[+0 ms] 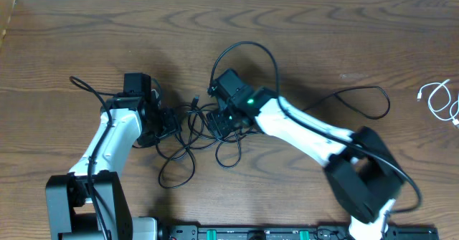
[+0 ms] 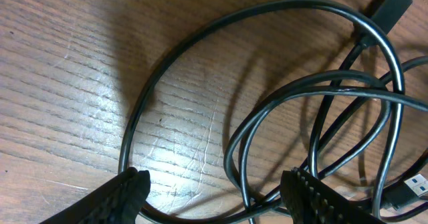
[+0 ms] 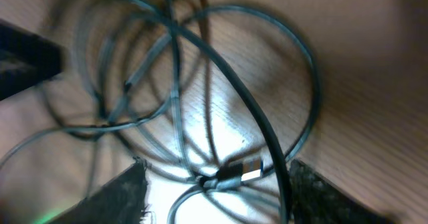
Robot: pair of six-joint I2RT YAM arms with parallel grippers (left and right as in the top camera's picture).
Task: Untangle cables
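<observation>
The black cable (image 1: 188, 141) lies in a tangle of loops at the table's middle, between my two grippers. My left gripper (image 1: 171, 124) is open and low over the tangle's left side. In the left wrist view its fingers (image 2: 214, 198) straddle several black loops (image 2: 314, 97), with a plug (image 2: 391, 7) at top right. My right gripper (image 1: 224, 122) is open over the tangle's right side. In the blurred right wrist view its fingers (image 3: 217, 194) flank a silver-tipped plug (image 3: 244, 172) and crossing loops. The white cable (image 1: 441, 100) lies coiled apart at the far right edge.
Thicker black arm wires arch behind the right gripper (image 1: 244, 48), loop on the table at the right (image 1: 369, 100) and trail off the left arm (image 1: 84, 84). The arm bases (image 1: 86, 204) stand along the front edge.
</observation>
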